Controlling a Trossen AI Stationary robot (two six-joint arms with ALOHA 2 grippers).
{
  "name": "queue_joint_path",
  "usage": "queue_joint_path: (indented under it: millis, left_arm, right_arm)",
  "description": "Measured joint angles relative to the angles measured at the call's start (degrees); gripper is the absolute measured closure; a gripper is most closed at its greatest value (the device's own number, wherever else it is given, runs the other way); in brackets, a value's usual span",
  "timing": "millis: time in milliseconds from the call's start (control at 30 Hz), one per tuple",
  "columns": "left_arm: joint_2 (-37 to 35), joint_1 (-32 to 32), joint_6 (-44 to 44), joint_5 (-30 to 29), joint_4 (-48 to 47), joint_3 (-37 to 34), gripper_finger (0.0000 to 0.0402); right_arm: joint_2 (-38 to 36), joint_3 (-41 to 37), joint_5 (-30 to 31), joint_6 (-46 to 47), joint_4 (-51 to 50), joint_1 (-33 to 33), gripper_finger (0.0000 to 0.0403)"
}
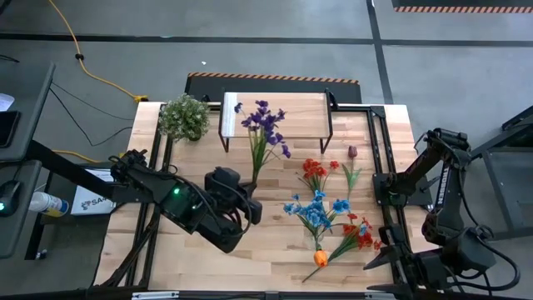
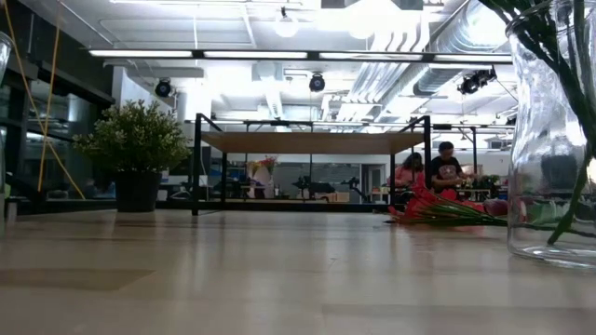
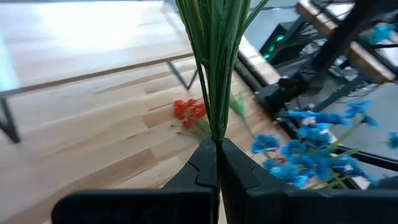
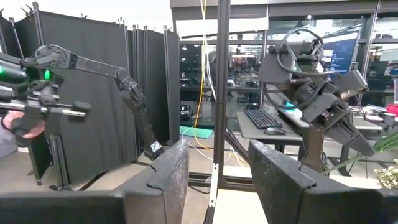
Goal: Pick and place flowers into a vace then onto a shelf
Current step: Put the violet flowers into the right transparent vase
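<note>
Pinching purple flowers' stems, left hand

Robotics lab | exposed ceiling ducts and strip lights | black partition panels | desk with keyboard | people seated beyond the counter

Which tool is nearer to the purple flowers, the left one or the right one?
The left. The left tool is shut on the stems of the purple flowers. The right tool is open at the table's right edge, far from them.
</note>
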Motion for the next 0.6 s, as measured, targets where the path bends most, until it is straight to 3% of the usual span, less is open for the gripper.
queue_joint_path:
  millis: [600]
  left_arm:
    - [0.02, -1.98, 33.44, 2.15, 30.68, 0.0, 0.0368]
  right_arm:
    - [0.0, 0.0, 0.0, -0.1, -0.06, 0.0, 0.0244]
